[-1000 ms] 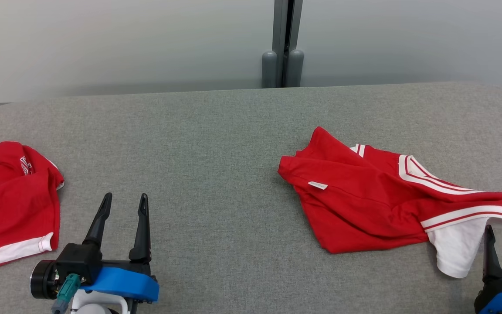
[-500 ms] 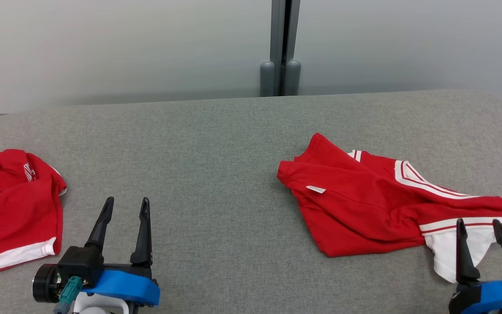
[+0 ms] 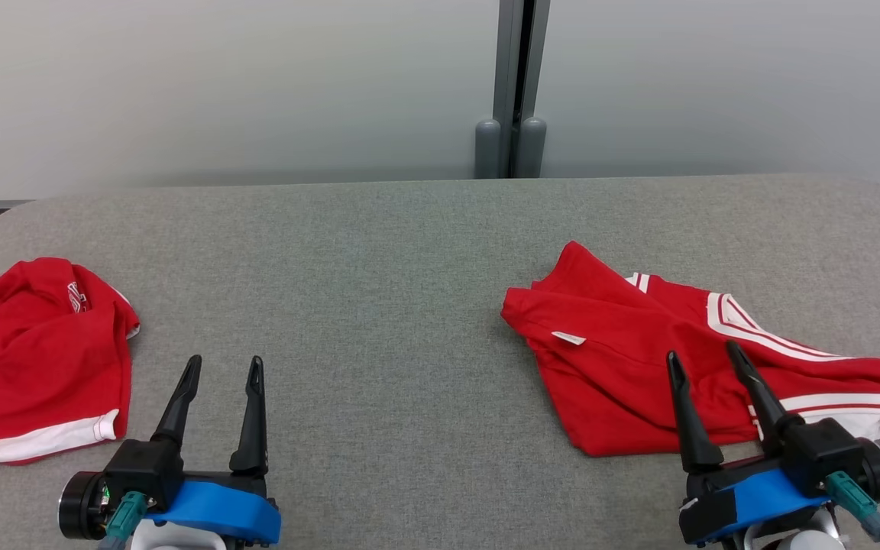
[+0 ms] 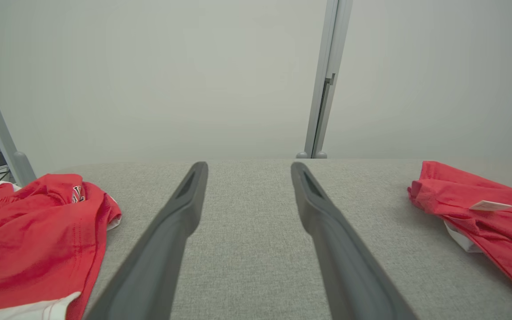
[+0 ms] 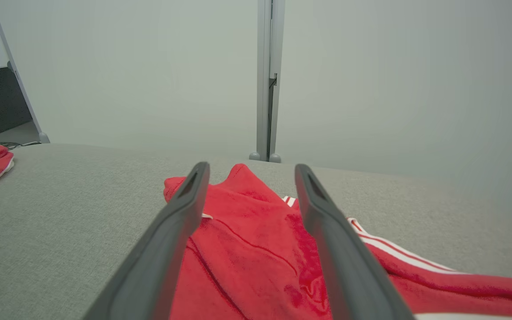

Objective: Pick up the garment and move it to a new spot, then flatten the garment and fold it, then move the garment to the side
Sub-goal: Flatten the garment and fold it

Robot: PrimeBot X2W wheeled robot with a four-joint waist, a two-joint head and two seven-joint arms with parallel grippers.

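A crumpled red garment (image 3: 623,367) with white stripes and a small white label lies on the right half of the grey table (image 3: 409,267). My right gripper (image 3: 700,351) hovers over its near part, open, fingers pointing away from me with nothing between them. In the right wrist view the garment (image 5: 247,249) spreads below the open right gripper (image 5: 251,166). My left gripper (image 3: 226,359) stands open over bare table at the lower left. Bare table also lies under the open left gripper (image 4: 248,165) in its wrist view, with the garment (image 4: 482,213) at the right edge.
A second red garment with white trim (image 3: 27,359) lies bunched at the table's left edge; it is also in the left wrist view (image 4: 38,231). A pale wall with a grey post (image 3: 512,92) stands behind the table. Bare grey surface stretches between the two garments.
My right gripper has swung in from the right edge to the left, and now stands over the striped garment. The head camera shifted slightly. The left gripper has stayed put.
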